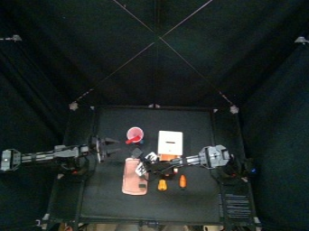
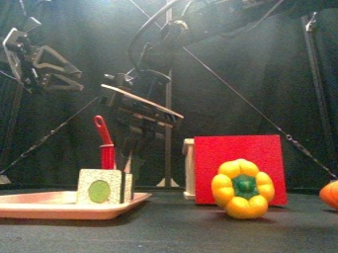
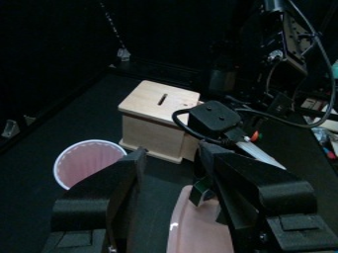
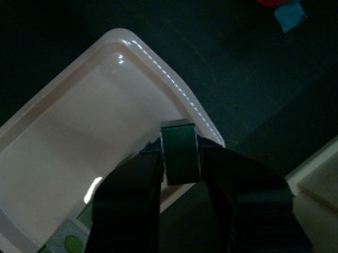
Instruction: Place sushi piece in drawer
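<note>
**Item: sushi piece** (image 2: 99, 187). White face with a green centre and a dark side. It stands upright on the floor of the drawer (image 2: 34, 206), towards the drawer's right end and inside the rim.

**Holder: my right gripper** (image 4: 180, 148). It hangs over the drawer's long rim near a rounded corner. I cannot tell whether it grips the piece or has let go.

**Handling, as I judge it:** the placing step is at or near release. If the piece is gripped, I should seat it flat on the floor, let go fully, then lift straight up. That avoids tipping the piece or catching the rim.

**Other arm: left gripper** (image 3: 179, 193). Spread wide and empty, held up at the table's left.

**View notes:**
- The front view shows the piece's face.
- The right wrist view shows a green-and-white patch (image 4: 73, 237) on the drawer floor, possibly the same piece.
- The left wrist view shows the slotted cream box (image 3: 158, 119) and pink cup (image 3: 82, 163) beyond the drawer.
</note>
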Robot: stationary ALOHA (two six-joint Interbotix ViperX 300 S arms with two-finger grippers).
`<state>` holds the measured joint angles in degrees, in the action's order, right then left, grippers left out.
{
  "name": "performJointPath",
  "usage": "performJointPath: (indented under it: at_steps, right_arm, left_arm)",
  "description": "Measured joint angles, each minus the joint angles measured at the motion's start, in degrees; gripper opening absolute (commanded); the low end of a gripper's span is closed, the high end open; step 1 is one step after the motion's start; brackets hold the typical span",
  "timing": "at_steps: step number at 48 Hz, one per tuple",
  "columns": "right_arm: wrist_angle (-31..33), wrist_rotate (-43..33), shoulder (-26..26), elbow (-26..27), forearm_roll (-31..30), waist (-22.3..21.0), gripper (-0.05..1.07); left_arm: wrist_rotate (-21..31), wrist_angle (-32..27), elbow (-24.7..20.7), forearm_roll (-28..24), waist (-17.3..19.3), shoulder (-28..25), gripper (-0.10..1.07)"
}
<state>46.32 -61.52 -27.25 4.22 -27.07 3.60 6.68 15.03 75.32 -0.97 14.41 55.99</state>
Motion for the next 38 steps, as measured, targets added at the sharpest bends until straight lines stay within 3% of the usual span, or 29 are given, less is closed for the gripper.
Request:
performJointPath:
  at_steps: [11, 21, 31, 38]
  right_arm:
    - [0.18, -0.7, 1.41, 0.0, -0.79, 0.79, 0.46]
    - [1.58, -6.33, 6.06, 0.26, -7.21, 3.25, 0.47]
    - [8.96, -15.91, 11.07, -2.72, -17.58, 6.86, 0.47]
    - [13.89, -22.32, 13.54, -5.98, -20.92, 9.49, 0.47]
  left_arm:
    - [-0.18, -0.09, 0.0, 0.35, 0.18, 0.0, 0.85]
    - [-0.09, -0.09, 0.09, 0.35, 0.97, 0.0, 0.85]
    - [0.0, 0.0, 0.26, 0.35, 1.05, 0.0, 0.85]
    - [0.0, 0.0, 0.35, 0.35, 1.05, 0.0, 0.85]
